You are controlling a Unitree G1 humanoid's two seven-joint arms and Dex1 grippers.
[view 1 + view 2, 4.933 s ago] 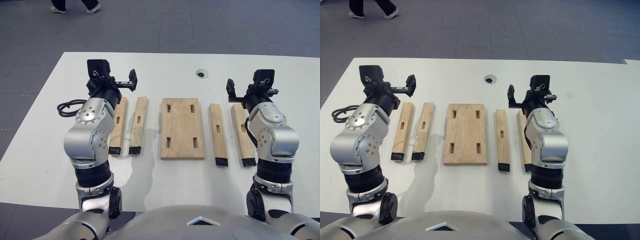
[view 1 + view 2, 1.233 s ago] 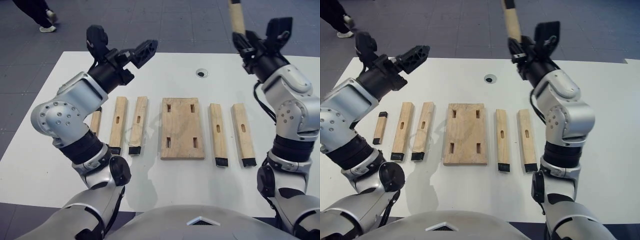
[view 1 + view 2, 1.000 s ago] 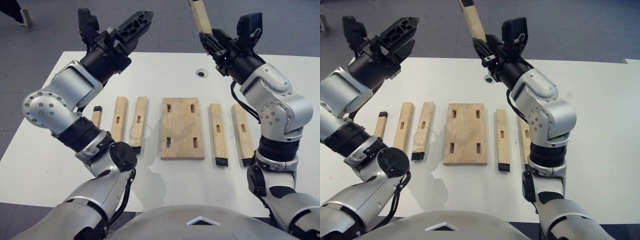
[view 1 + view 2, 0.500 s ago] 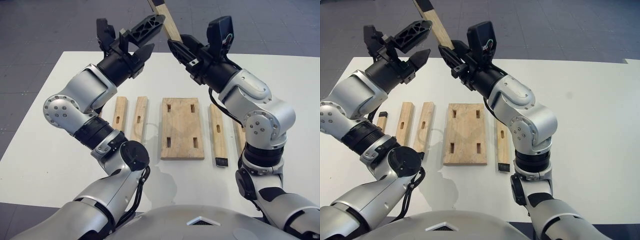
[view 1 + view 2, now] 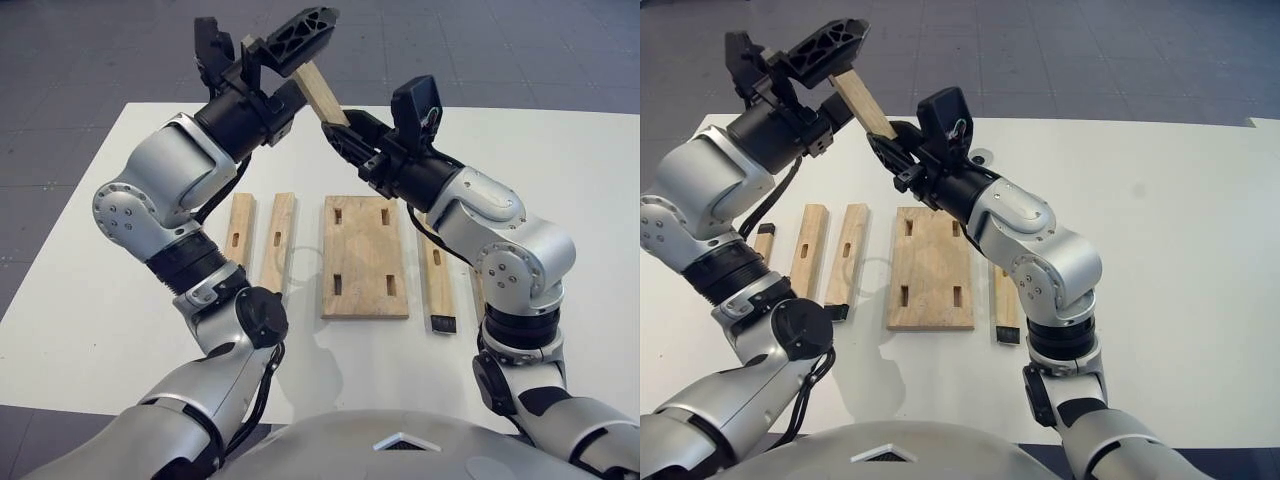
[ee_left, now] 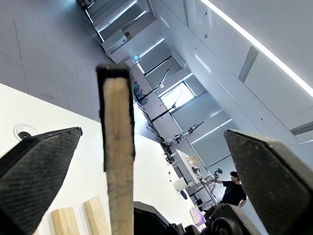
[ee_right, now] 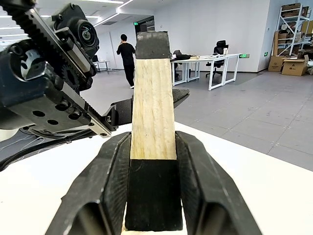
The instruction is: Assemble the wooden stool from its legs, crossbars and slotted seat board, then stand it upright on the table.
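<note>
Far left on the table [image 5: 90, 300] lies a spare short crossbar [image 5: 764, 243], then the two left legs [image 5: 258, 235] flat and side by side. Above them my left end effector [image 5: 308, 60] is raised and wide open, fingers straddling the top end of the held crossbar [image 5: 865, 105] with a gap on both sides. The right end effector [image 5: 347, 128] is clamped on that bar's lower black end and holds it tilted up over the seat board [image 5: 364, 255], which lies flat with its slots up. The right leg [image 5: 434, 270] lies just beside the board. Looks like a handover or regrip: I'd centre the bar between the left fingers, since it sits nearer one. Then close on the wood flats and only then let the right go.
</note>
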